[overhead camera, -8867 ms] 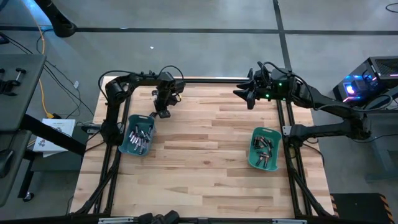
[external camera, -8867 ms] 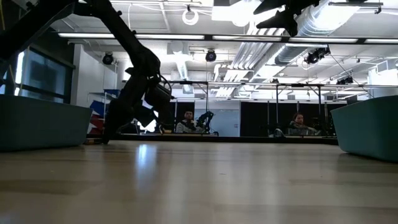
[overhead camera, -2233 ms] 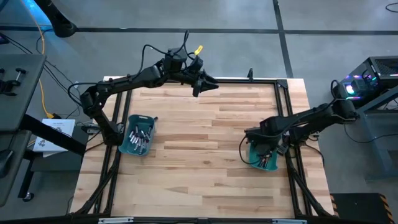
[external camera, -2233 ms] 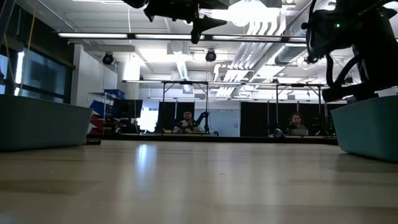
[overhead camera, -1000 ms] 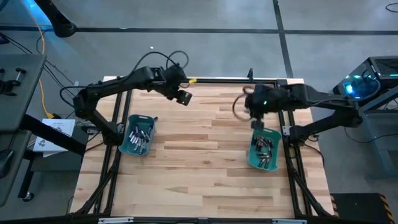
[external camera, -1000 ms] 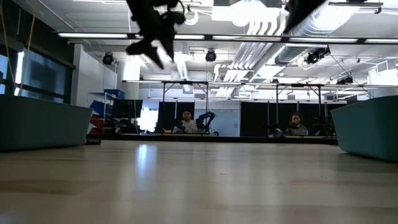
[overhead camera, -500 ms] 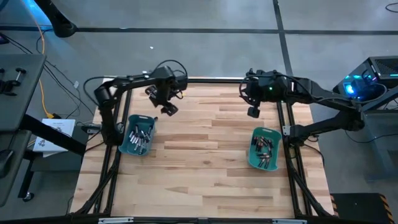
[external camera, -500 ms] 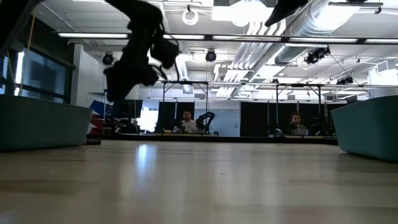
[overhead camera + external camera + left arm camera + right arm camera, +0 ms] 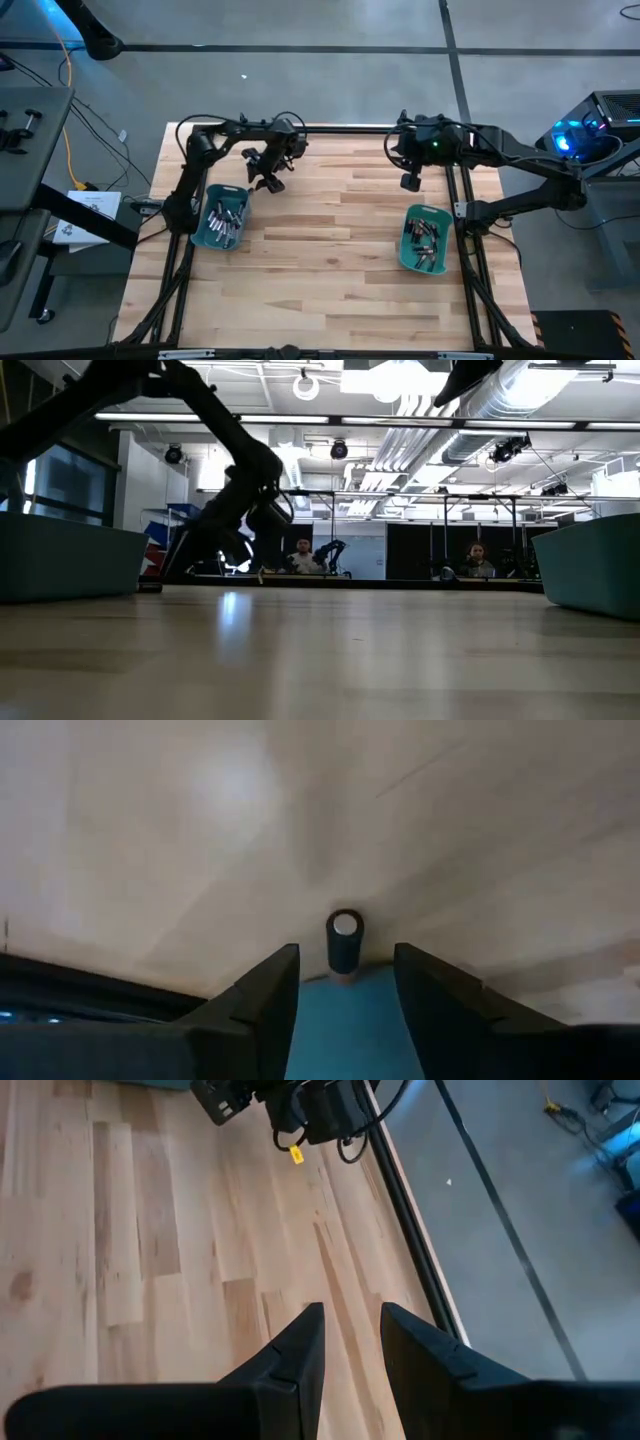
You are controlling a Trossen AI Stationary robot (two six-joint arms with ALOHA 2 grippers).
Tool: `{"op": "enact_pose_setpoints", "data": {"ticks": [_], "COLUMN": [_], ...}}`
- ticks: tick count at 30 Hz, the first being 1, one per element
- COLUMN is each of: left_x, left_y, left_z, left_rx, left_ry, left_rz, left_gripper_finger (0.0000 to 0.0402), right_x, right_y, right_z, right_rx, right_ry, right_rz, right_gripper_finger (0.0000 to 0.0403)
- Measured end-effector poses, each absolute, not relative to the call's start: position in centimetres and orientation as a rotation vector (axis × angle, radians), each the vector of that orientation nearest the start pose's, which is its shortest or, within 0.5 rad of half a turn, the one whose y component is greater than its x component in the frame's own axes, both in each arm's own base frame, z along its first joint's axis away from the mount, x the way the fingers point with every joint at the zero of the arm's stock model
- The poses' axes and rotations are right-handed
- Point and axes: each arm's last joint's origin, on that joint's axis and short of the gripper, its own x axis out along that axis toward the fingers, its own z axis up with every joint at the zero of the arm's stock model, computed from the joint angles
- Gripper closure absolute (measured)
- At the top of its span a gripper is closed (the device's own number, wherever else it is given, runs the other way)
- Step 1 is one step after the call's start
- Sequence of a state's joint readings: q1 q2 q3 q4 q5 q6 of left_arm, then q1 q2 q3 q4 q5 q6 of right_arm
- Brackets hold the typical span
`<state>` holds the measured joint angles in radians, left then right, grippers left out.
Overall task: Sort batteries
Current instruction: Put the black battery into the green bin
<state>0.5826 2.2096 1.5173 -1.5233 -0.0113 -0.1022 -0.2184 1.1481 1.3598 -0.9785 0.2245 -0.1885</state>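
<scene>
Two teal bins hold batteries: the left bin [image 9: 204, 232] with cells [image 9: 226, 216] and the right bin [image 9: 404, 252] with cells [image 9: 428, 240]. My left gripper [image 9: 268, 182] is low over the table by the left bin's far right corner, open. One dark battery [image 9: 344, 942] with a silvery end shows between its fingers, with a gap on each side. The battery's copper-brown end meets the bin's teal edge [image 9: 345, 1020]. My right gripper [image 9: 409, 181] hangs high over the far right of the table, fingers [image 9: 300, 1342] narrowly apart with only wood showing between them.
A black frame rail [image 9: 340, 128] runs along the table's far edge. Bare wood [image 9: 330, 230] lies between the two bins. In the low view the bins stand at the left [image 9: 60, 560] and right [image 9: 590, 570]; people sit in the room beyond the table.
My left gripper has swung from high over the far middle of the table toward the left edge and come down beside the left bin. My right gripper has drawn a little toward the far edge from above the right bin, then held still.
</scene>
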Motion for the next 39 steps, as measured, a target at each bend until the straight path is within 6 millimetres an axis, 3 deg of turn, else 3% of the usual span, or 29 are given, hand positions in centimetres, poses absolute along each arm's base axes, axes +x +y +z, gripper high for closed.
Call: {"op": "enact_pose_setpoints", "data": {"ticks": [13,17,25,29,33,39], "left_x": [28.8,28.8,28.6,28.9,30.7,34.3], "left_y": [19.4,19.4,19.4,19.7,21.6,24.5], "left_z": [9.7,9.6,9.6,9.9,12.5,22.5], "left_rx": [-0.622,-0.613,-0.619,-0.600,-0.571,-0.615], "left_ry": [2.262,2.268,2.272,2.242,2.075,1.492], "left_rz": [0.366,0.352,0.305,0.288,0.365,0.463], "left_gripper_finger": [0.0244,0.0274,0.0372,0.0374,0.0374,0.0374], "right_x": [20.0,20.0,19.9,19.2,17.9,16.5], "right_y": [-5.0,-5.0,-5.0,-4.8,-4.6,-5.0], "right_z": [38.5,38.5,38.6,39.0,40.4,41.8], "right_rx": [-0.038,-0.011,-0.009,0.011,0.005,0.069], "right_ry": [0.814,0.810,0.807,0.777,0.670,0.528], "right_rz": [-0.374,-0.376,-0.376,-0.387,-0.381,-0.172], "right_gripper_finger": [0.0308,0.0308,0.0308,0.0308,0.0308,0.0308]}}
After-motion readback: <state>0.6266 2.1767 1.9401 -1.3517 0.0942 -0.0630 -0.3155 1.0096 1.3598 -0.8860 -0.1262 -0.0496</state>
